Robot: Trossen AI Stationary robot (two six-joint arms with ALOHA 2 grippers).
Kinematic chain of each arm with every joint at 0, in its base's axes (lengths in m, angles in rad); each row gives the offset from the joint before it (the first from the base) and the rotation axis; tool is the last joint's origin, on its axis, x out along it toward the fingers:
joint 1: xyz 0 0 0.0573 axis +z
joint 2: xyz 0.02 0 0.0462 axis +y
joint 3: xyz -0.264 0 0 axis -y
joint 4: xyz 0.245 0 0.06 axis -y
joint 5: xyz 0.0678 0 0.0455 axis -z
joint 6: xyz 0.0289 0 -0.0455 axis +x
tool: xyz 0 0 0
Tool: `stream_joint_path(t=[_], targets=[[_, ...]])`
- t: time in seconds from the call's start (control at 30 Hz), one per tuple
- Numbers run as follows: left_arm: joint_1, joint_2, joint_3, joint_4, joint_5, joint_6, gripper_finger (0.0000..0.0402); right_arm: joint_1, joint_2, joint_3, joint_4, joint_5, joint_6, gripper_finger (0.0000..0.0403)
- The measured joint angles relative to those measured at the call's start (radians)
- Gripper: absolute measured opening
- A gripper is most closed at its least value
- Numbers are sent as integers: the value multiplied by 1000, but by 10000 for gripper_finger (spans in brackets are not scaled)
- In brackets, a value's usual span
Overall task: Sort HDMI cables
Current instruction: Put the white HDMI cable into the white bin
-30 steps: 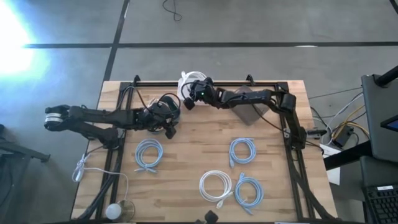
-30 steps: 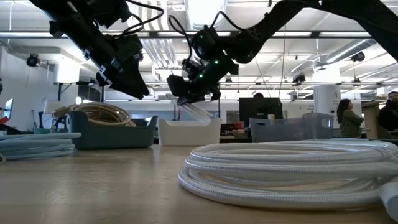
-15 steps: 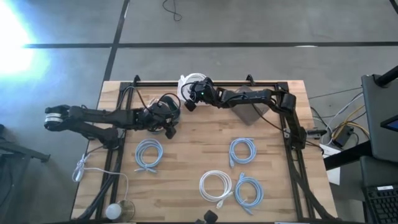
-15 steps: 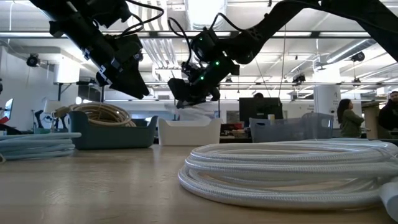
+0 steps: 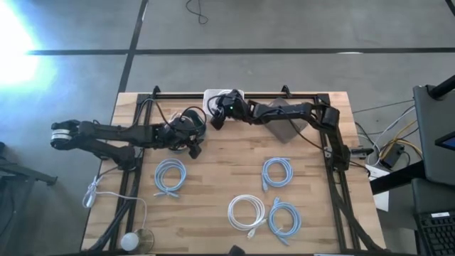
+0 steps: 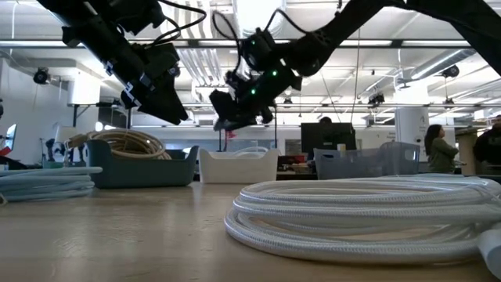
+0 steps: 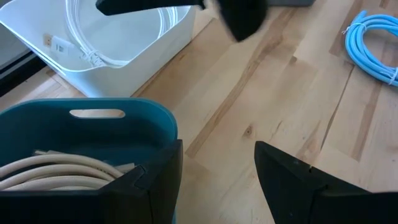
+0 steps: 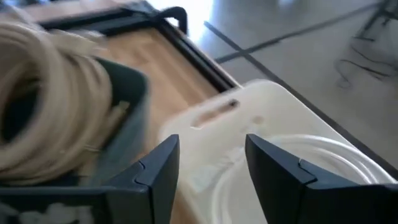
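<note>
My right gripper hangs open above the white bin at the table's far edge. A white HDMI cable lies coiled inside that bin. My left gripper is open beside the teal bin, which holds tan-beige coils. On the table lie flat light blue coils and a white coil.
A grey bin stands at the far right, under my right arm. A loose white cord with a round puck end lies at the near left corner. Black frame rails line the table's sides. People stand in the room behind the table.
My right gripper has opened over the white bin and let go of the white cable. The cable hung below its fingers a second ago and has dropped into the bin. The gripper has shifted slightly.
</note>
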Motion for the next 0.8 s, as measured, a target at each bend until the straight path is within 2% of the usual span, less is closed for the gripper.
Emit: stream_joint_path(t=[0.17,0.33,0.57,0.8], targets=[[0,0,0,0,0,0,204,38,-60,0,-81,-44,-50,183],[0,0,0,0,0,0,204,92,-146,0,-311,-44,-68,183],[0,0,0,0,0,0,204,196,-242,-2,-632,-36,-1,183],[0,0,0,0,0,0,204,321,-274,-5,-858,-47,54,182]])
